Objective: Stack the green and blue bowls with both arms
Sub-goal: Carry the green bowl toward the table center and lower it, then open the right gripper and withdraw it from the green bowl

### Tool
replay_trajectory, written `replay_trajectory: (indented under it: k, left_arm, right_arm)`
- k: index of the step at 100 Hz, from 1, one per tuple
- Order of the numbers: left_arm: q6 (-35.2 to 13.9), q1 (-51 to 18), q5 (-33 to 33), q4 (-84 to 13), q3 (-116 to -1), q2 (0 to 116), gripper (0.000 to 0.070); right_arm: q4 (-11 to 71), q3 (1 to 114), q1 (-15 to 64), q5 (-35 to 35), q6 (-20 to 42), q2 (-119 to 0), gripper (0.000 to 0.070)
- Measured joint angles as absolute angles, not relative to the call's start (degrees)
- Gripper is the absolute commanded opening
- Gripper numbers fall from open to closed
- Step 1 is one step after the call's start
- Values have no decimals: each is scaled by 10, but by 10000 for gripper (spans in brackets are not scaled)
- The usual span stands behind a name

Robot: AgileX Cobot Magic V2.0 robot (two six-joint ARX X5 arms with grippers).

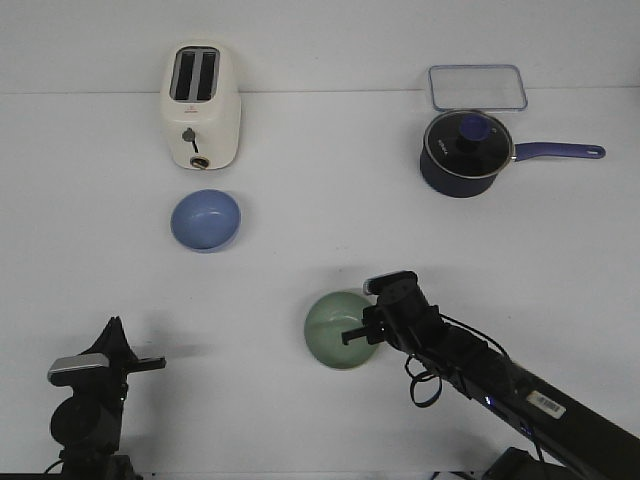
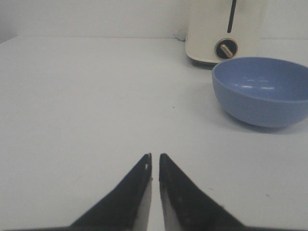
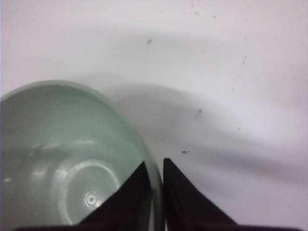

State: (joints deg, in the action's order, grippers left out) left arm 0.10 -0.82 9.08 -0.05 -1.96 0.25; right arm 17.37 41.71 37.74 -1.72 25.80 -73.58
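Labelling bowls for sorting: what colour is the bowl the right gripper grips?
Pale sage green bowl, clearest in the right wrist view.

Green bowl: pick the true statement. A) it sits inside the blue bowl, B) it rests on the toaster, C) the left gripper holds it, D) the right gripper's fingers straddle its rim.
D: in the right wrist view the right gripper has one finger inside and one outside the green bowl's rim.

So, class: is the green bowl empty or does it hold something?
Empty. The right wrist view shows the green bowl with a bare inside down to its base ring; the right gripper pinches its rim, one finger inside, one outside.
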Motion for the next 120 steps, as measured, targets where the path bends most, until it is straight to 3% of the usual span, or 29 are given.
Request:
replay_trajectory:
  k: [8,14,41,69,93,120]
  left_arm:
    - [1,-8,91,-1,-20,3,15]
    - [1,-8,91,-1,-20,3,15]
    - [1,-8,91,-1,-20,3,15]
    - [1,-8,91,-1,-20,3,15]
    - [1,-8,91,-1,-20,3,15]
    - [1,-8,91,-1,-20,3,15]
  right_arm:
    - [173,417,378,-17,258,-738,324]
    - [172,417,378,-17,258,-738,384]
    - [171,416,378,-48,251,-713,385]
    - [230,407,390,-135,208,-466,384]
    - [246,301,444,-203,204,-252,384]
    - [260,257,455,-208,204,-192,384]
